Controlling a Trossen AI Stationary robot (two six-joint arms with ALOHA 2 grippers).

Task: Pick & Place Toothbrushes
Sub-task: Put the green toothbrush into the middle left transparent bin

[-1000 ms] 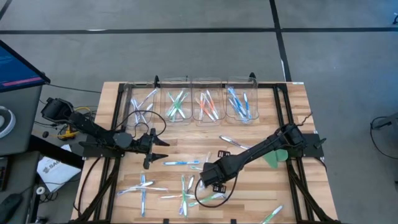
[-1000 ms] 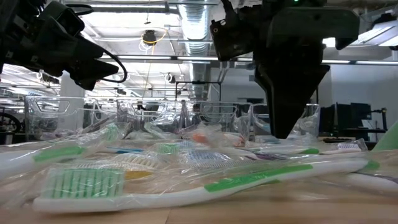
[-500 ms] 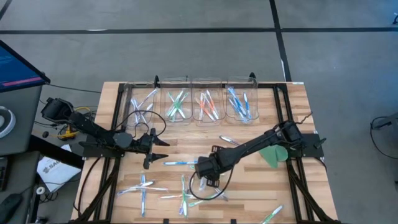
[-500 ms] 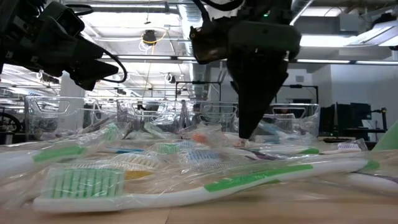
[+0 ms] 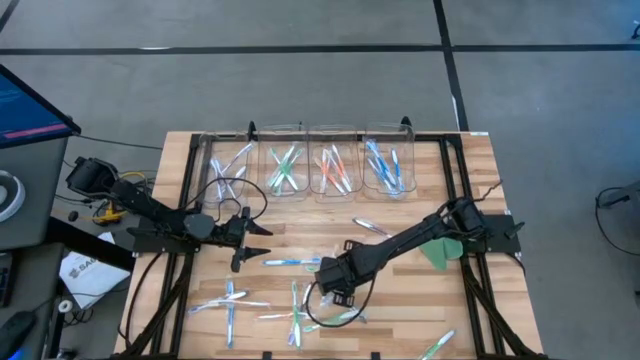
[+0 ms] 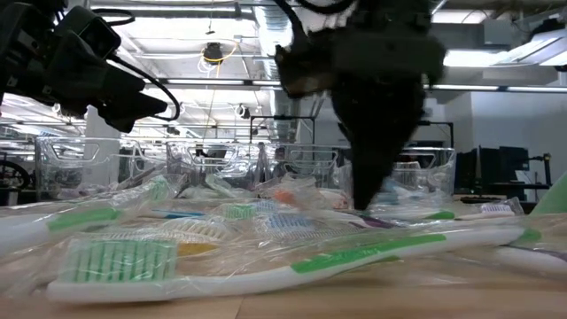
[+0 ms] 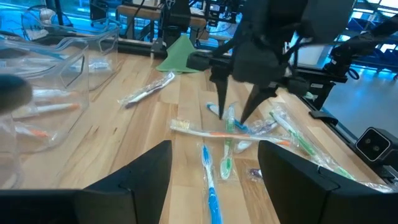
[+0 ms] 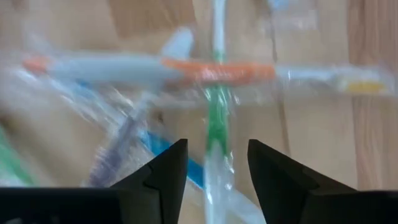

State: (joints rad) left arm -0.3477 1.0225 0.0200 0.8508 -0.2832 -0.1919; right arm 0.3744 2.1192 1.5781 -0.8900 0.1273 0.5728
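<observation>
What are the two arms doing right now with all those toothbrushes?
Right gripper open, low over loose toothbrushes, green one between its fingers. Left gripper open, waiting mid-table. Nothing gripped yet.

desk (image 5: 400, 300): pale wood planks, matt | toothbrushes (image 6: 266, 266): plastic, in glossy clear wrap | bins (image 5: 335, 160): clear glossy plastic | fingers (image 8: 165, 174): dark, matt | frame (image 5: 185, 190): black metal

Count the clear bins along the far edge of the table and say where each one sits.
4, side by side in one row: the leftmost bin, the second bin, the third bin and the rightmost bin. Each holds toothbrushes.
</observation>
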